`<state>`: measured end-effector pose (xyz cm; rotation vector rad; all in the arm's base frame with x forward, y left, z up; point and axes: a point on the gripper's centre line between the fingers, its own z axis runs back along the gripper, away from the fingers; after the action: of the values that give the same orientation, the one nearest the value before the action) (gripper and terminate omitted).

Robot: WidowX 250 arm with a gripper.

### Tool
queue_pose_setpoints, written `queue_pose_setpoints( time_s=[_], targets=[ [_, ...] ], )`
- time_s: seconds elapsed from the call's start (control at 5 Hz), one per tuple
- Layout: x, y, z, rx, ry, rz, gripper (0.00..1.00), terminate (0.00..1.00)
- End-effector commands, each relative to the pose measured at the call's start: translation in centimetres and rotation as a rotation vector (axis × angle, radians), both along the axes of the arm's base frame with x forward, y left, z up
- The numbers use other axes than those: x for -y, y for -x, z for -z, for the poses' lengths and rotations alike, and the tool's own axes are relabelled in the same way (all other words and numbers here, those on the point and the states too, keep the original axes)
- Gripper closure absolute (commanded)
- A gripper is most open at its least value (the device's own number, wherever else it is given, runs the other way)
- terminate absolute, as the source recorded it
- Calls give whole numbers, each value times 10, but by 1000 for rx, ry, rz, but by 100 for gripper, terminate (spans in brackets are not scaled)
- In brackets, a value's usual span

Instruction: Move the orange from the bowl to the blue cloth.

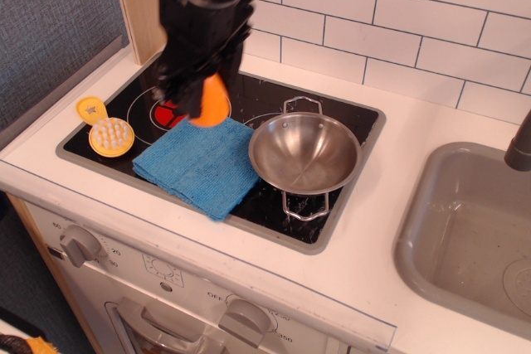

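My gripper (199, 104) is shut on the orange (210, 103), a smooth bright-orange toy, and holds it in the air above the far edge of the blue cloth (199, 161). The blue cloth lies flat on the black hob, left of the bowl. The bowl (304, 153), a shiny steel pan with two wire loop handles, stands on the hob at the right and holds nothing. The black arm hides part of the red burner behind the orange.
A yellow-orange scrub brush (108, 131) with white bristles lies on the hob's left edge. The black hob (149, 89) has a red burner mark (170, 110). A grey sink (469, 230) lies at the right. A tiled wall and a wooden post stand behind.
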<state>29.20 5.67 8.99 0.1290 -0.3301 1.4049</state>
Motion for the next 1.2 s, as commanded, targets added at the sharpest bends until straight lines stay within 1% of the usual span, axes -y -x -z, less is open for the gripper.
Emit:
queue_pose_setpoints(
  time_s=[0.0, 0.2, 0.4, 0.8, 1.0],
  targets=[
    [-15, 3, 35, -49, 35, -30, 100, 0],
    [-18, 4, 51, -72, 55, -29, 100, 0],
    [-17, 3, 51, -39, 86, -67, 0, 0],
    [-15, 2, 50, -37, 97, -40, 0, 0],
    [-14, -2, 38, 1, 98, -22, 0, 0]
  ],
)
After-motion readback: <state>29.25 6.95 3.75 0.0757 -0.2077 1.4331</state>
